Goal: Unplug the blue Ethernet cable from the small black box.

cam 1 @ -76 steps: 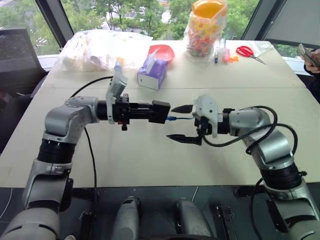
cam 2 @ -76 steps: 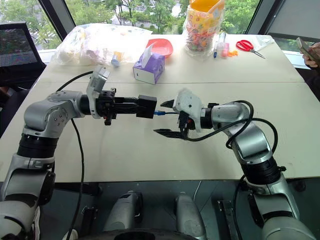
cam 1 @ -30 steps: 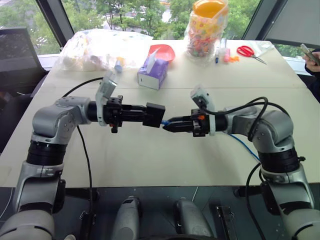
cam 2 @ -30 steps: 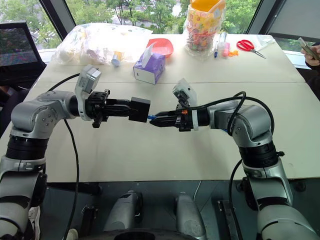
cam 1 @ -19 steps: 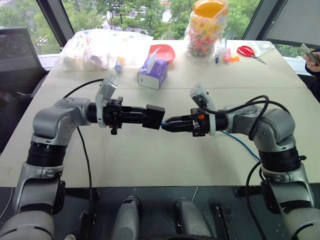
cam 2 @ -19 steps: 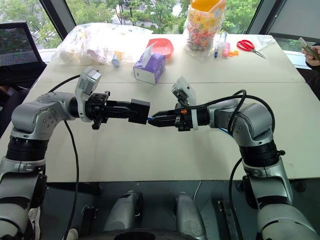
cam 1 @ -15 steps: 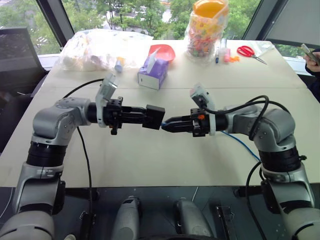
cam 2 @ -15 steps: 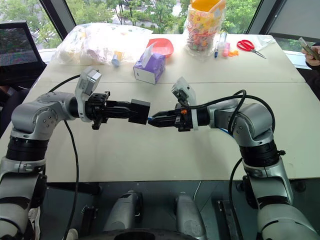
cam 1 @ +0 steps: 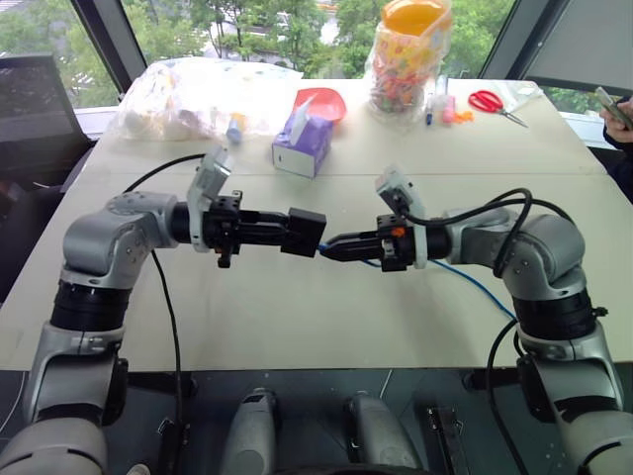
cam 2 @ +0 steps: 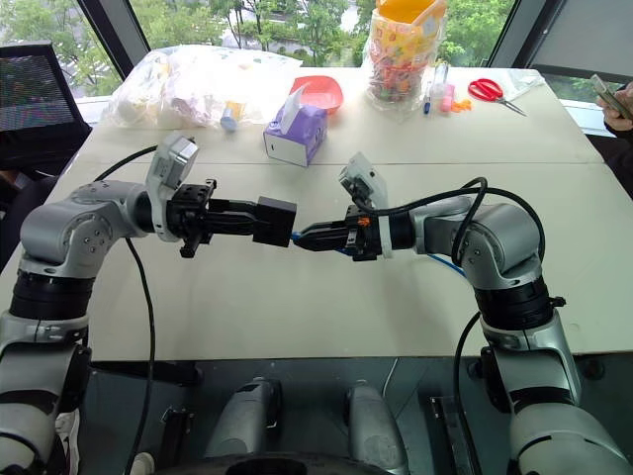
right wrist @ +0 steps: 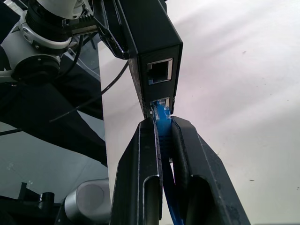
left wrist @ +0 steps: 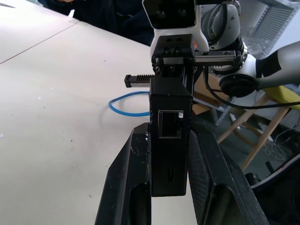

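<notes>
You have the box (cam 1: 307, 233) clamped in the left gripper (cam 1: 287, 232) above the surface, the right gripper (right wrist: 161, 136) closed on the cable (right wrist: 163, 119) plug, still seated in its port; only the pull-out remains.

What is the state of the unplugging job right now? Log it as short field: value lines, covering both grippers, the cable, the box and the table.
left gripper: shut on the small black box, held level above the table
right gripper: shut on the blue Ethernet cable at its plug
plug: still at the box's lower port, not pulled out
upper port: empty
cable run: trails from the right gripper across the table
far table: purple tissue box, red scissors
</notes>
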Tool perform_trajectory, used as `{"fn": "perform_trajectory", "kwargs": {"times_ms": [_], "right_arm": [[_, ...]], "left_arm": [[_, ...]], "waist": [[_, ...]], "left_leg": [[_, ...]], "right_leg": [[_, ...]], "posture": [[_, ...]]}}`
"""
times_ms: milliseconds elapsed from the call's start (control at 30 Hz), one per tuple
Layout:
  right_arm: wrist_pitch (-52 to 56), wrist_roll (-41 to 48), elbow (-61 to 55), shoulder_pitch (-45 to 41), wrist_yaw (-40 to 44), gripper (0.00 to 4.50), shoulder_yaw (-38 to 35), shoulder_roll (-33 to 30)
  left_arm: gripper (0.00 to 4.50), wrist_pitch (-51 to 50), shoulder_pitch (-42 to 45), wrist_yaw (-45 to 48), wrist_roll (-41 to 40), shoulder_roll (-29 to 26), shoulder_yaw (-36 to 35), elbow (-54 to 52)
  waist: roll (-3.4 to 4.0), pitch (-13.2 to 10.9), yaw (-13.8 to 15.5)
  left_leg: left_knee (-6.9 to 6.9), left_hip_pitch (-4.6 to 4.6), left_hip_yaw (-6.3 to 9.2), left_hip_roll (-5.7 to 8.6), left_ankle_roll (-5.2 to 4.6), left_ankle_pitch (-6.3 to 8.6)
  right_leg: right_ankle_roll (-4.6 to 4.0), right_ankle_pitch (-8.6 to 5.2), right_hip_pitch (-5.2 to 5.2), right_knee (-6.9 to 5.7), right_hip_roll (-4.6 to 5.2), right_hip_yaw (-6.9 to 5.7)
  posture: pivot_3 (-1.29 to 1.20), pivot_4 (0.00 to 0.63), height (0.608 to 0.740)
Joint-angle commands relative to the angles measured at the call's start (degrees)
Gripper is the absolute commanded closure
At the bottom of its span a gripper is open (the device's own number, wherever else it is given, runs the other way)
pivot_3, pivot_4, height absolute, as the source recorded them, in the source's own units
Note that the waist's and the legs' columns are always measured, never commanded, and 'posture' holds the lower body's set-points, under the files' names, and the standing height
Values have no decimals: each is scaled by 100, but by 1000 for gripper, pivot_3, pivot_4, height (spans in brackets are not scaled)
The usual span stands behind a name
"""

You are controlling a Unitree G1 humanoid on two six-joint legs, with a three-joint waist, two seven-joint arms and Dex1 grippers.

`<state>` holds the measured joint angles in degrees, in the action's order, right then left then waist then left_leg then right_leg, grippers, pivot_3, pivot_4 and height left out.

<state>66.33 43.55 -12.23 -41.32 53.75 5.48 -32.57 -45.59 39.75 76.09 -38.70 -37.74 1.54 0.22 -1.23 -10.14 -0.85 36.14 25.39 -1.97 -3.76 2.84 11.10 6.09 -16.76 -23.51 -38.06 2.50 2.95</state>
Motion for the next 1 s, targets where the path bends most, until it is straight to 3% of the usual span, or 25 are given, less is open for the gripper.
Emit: {"fn": "perform_trajectory", "kwargs": {"times_ms": [33, 800, 1000], "right_arm": [[-24, 178, -241, -251, 20, 4418, -117, -8], [-961, -597, 712, 190, 40, 4418, -227, -558], [-2361, -2143, 2095, -230, -922, 4418, 244, -155]], "left_arm": [[4028, 85, -21, 7, 35, -40, 56, -156], [4028, 160, -36, 9, 1, -458, -315, 36], [4028, 393, -93, -521, 250, 53, -142, 111]], "waist": [[0, 0, 1], [-1, -1, -9], [-1, -1, 2]], "left_leg": [[0, 0, 0, 0, 0, 0], [-4, 2, -3, -1, 0, 0], [5, 2, -5, 0, 0, 0]], "right_leg": [[0, 0, 0, 0, 0, 0], [-1, -1, -5, 2, 0, 0], [-3, -2, -2, 3, 1, 2]], "posture": [[0, 150, 735], [0, 150, 735], [0, 150, 735]]}}
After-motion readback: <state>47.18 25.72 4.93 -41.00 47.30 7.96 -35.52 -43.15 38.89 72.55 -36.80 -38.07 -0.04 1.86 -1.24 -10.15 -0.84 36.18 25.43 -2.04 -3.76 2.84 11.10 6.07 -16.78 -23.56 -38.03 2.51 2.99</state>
